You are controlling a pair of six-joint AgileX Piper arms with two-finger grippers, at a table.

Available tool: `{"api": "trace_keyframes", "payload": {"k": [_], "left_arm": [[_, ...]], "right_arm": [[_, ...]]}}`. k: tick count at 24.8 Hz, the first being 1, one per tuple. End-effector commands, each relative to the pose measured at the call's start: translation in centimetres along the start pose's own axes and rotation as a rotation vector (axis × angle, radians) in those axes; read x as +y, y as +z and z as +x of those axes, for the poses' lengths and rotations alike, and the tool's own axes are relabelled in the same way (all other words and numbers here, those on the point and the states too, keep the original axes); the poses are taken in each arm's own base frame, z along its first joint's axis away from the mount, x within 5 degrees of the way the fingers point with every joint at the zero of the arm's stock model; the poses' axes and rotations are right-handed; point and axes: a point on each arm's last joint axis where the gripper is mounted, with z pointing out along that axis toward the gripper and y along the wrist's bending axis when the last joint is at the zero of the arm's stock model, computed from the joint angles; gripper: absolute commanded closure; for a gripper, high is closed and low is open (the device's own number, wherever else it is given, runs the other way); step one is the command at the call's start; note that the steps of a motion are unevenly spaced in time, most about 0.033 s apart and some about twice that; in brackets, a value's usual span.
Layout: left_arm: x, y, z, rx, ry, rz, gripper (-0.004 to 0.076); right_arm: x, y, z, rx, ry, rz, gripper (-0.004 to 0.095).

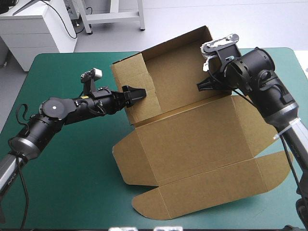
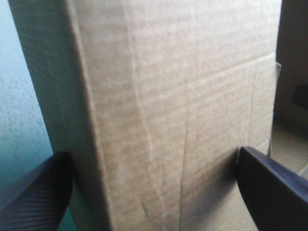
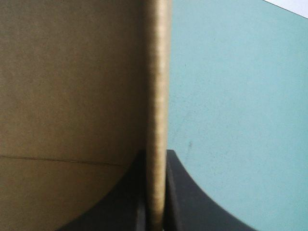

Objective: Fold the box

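Box (image 1: 192, 139) in the middle of the teal-green cover (image 1: 72, 168), long way set from the table's left to its right, near half flat with its flaps toward the robot, far half tipped up into a tall wall with a side wall bent round at the left end. Left gripper (image 1: 137, 92) at that left corner, black fingers (image 2: 33, 192) spread wide, one on each side of the corner. Right gripper (image 1: 204, 85) at the tall wall's right end, pinching the board's thin edge tight.
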Motion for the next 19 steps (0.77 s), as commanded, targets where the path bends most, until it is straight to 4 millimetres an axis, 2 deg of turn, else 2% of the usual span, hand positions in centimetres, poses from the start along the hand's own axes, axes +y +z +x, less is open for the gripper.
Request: {"api": "trace_keyframes", "payload": {"k": [1,8,14,19], "left_arm": [[-1.8,-1.0,-0.7,-0.077,0.000,0.001,0.0070],[-1.4,-0.9,-0.9,-0.117,-0.012,-0.074,0.0076],[-1.8,-0.7,-0.9,-0.150,-0.001,-0.071,0.0187],[-1.9,-0.6,-0.9,-0.159,-0.005,-0.066,0.0200]], "right_arm": [[-1.1,-2.7,-0.4,-0.075,0.015,0.012,0.0904],[-1.1,-2.8,-0.4,-0.076,0.008,0.020,0.0904],[-1.2,-2.8,-0.5,-0.089,0.005,0.026,0.0904],[0.5,-3.6,-0.8,-0.145,-0.049,0.064,0.0904]]}}
